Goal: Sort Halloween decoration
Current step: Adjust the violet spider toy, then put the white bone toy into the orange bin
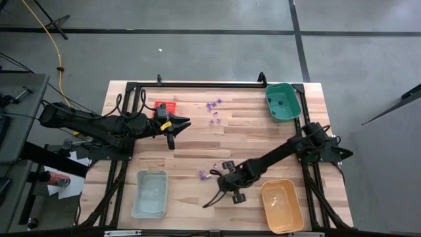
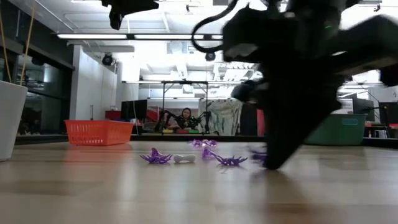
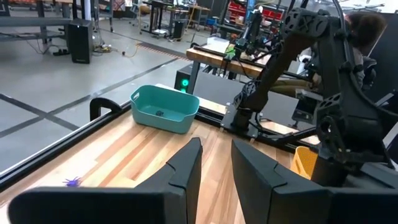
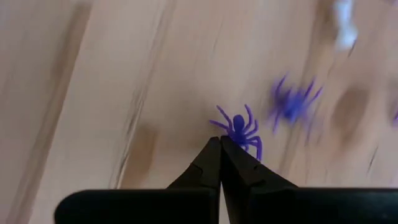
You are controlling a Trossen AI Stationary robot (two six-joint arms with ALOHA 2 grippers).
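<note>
The Halloween decoration lies as tiny pieces on the wooden table. One group of purple pieces (image 1: 214, 112) is near the far edge, and a few more (image 1: 204, 174) lie near the middle. The low view shows purple spiders (image 2: 155, 157) and a whitish piece (image 2: 183, 158). My right gripper (image 4: 221, 140) is shut and slants down at the table. Its tips hold one purple spider (image 4: 240, 129), and another spider (image 4: 292, 102) lies a little beyond. My left gripper (image 3: 216, 163) hangs open and level above the table by the red tray, with nothing between its fingers. My right gripper has its shut fingertips (image 4: 212, 149) right at the near legs (image 4: 231, 138) of the purple spider, coming from above at a slant. The spider is held at the tips and moves with them.
A red tray (image 1: 164, 106) stands far left and a green tray (image 1: 283, 102) far right. A pale blue tray (image 1: 150, 193) stands near left and an orange tray (image 1: 281, 205) near right. A black frame (image 1: 197, 84) runs along the far edge. A person sits far behind the table (image 2: 185, 118).
</note>
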